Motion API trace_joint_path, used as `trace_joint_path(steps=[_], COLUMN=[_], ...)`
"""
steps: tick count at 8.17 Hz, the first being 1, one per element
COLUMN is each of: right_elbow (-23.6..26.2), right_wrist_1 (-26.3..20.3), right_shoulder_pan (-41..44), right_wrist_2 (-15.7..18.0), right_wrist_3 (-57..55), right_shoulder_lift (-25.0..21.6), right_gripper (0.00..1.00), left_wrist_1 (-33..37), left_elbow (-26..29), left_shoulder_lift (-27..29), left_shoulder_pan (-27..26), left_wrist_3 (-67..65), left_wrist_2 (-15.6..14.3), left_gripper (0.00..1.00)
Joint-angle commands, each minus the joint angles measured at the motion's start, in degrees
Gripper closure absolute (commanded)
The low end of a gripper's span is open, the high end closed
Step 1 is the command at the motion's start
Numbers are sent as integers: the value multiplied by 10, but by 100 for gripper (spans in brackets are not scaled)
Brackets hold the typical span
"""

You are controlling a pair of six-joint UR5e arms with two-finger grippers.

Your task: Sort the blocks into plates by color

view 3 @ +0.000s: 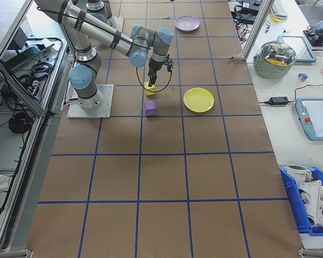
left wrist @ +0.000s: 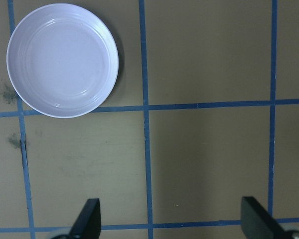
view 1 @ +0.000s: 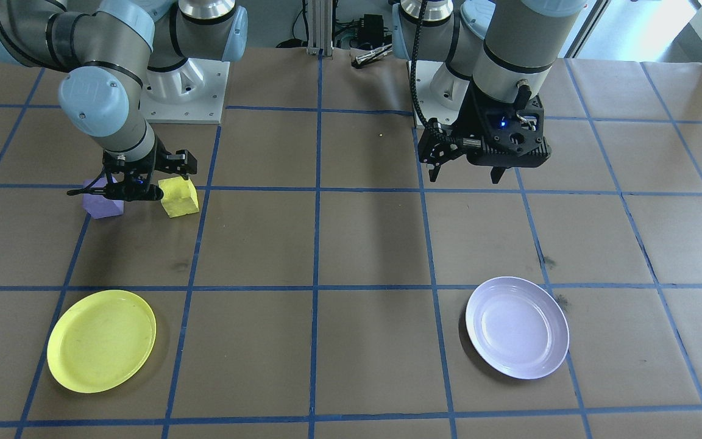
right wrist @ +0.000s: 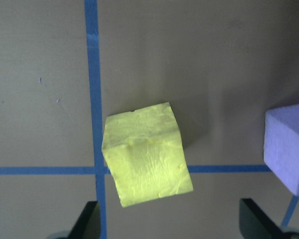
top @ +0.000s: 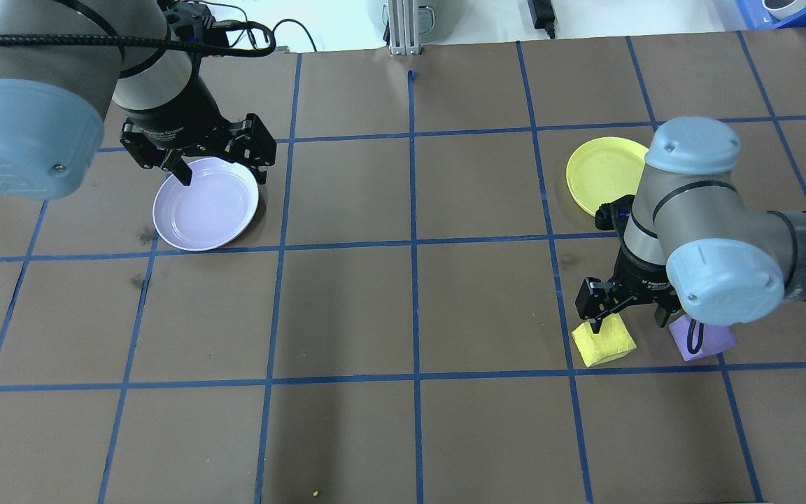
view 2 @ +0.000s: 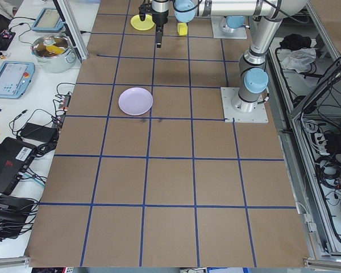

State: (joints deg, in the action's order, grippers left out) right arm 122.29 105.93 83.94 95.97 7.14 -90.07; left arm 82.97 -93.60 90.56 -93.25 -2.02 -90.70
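Right hand (top: 623,323): fingers apart, low between yellow block (top: 604,341) and purple block (top: 702,337) on surface (top: 410,308). Yellow plate (top: 602,175) at 12 o'clock from the blocks. Left hand (top: 217,168): fingers apart, above lavender plate (top: 205,213).

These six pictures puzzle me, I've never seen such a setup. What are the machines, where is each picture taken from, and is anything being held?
You see one moment from six cameras: one facing the robot, one behind and above it, one at each end of the table, and one on each wrist looking down. The machines are two robot arms bolted to a brown table marked with blue tape. Each ends in a two-finger gripper. The right gripper is open, low over a yellow block, with a purple block beside it. The left gripper is open, above the table near the lavender plate. A yellow plate lies beyond the blocks. Nothing is held; both plates are empty.
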Motion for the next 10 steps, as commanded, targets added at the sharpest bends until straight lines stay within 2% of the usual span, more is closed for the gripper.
trace_joint_path(steps=[1,2,3,4,6,8,10], right_elbow=[36,33,33,31,21,-23,-26], right_wrist_1=[121,125,124,125,123,68,68], right_shoulder_pan=[0,1,1,1,1,1,1], right_wrist_2=[6,-1,-31,-36,-29,-27,-28], right_wrist_3=[68,78,92,95,94,92,86], right_shoulder_lift=[66,89,89,89,80,62,70], right_gripper=[3,3,3,3,0,0,0], left_wrist_1=[0,0,0,0,0,-1,-1], left_elbow=[0,0,0,0,0,0,1], left_shoulder_lift=[1,1,2,2,4,6,6], left_shoulder_pan=[0,0,0,0,0,0,0], left_wrist_3=[0,0,0,1,1,1,1], left_wrist_2=[0,0,0,0,1,1,2], left_gripper=[0,0,0,0,0,0,0])
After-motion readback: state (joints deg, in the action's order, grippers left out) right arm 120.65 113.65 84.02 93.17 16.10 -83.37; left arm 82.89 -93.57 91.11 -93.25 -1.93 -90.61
